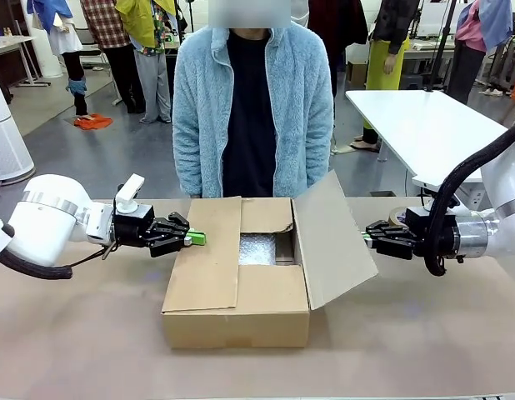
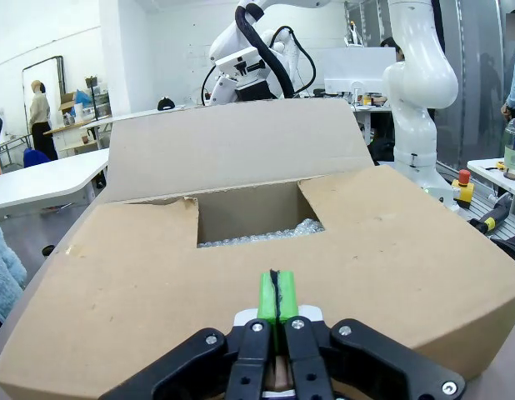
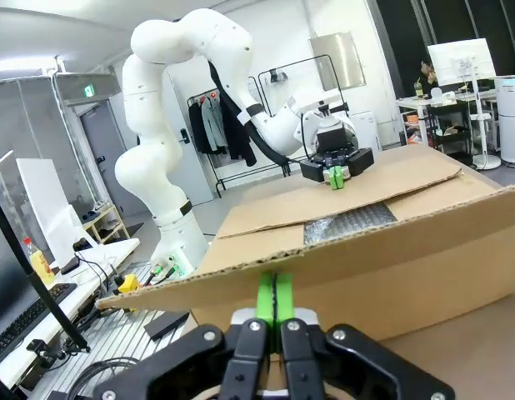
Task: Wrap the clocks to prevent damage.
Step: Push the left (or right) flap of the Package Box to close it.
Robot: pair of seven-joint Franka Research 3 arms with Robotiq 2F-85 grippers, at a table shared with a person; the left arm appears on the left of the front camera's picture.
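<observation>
The clocks point(image 1: 257, 248) show as a bubble-wrapped bundle lying inside the cardboard box point(image 1: 241, 321) at the table's middle, seen through the gap between its flaps. My left gripper point(image 1: 195, 238) is shut, its green pads at the outer edge of the folded-down left flap point(image 1: 212, 250). In the left wrist view the left gripper point(image 2: 277, 297) lies over that flap, with the clocks point(image 2: 266, 236) beyond. My right gripper point(image 1: 366, 236) is shut and sits against the outside of the raised right flap point(image 1: 332, 233). From the right wrist, the right gripper point(image 3: 275, 292) meets the flap edge.
A person in a light blue fleece point(image 1: 253, 108) stands at the far side, right behind the box. A brown tape roll point(image 1: 398, 216) lies behind my right gripper. A white table point(image 1: 424, 125) stands at the back right.
</observation>
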